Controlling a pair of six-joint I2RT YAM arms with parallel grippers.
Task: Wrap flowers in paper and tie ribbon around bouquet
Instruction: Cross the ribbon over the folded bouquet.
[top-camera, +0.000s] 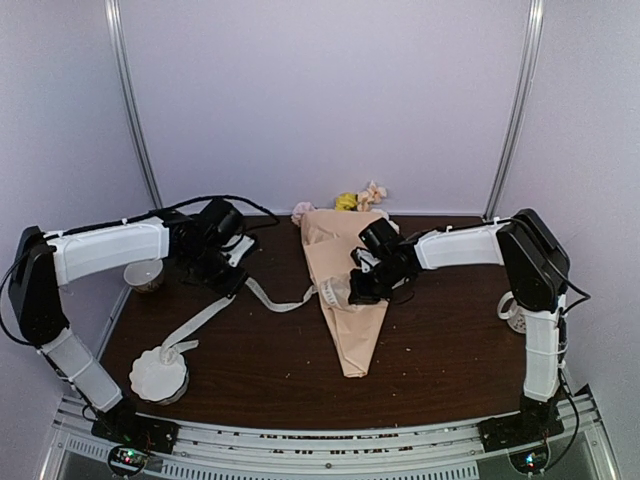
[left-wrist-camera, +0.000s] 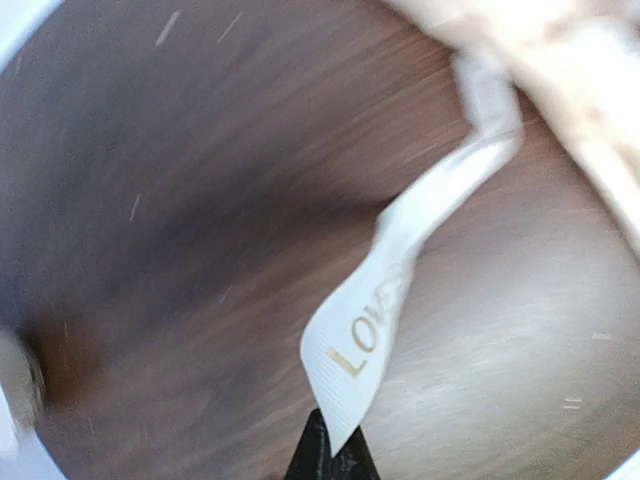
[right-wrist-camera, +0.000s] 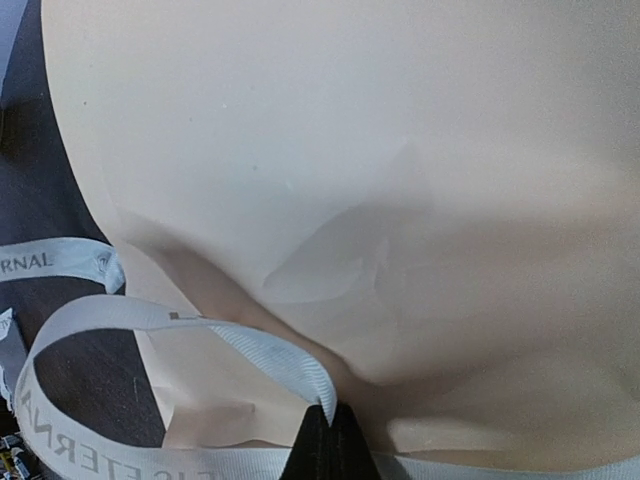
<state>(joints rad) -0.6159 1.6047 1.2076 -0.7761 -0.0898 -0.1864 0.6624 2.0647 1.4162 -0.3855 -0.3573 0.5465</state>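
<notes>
dark wooden table (top-camera: 450, 362) under bouquet (top-camera: 351, 345), ribbon (top-camera: 211, 314), bowl (top-camera: 158, 376)

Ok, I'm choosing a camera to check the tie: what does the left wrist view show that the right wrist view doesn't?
Left wrist only: gold LOVE lettering on the ribbon stretch that the shut left pincer pinches, over mostly bare table. Right wrist only: the bouquet with its peach paper filling the frame, a ribbon loop with grey lettering, and the shut right pincer pinching it. Both: cream ribbon gripped at the fingertips, dark wood, and peach paper, though only a blurred corner in the left view.
</notes>
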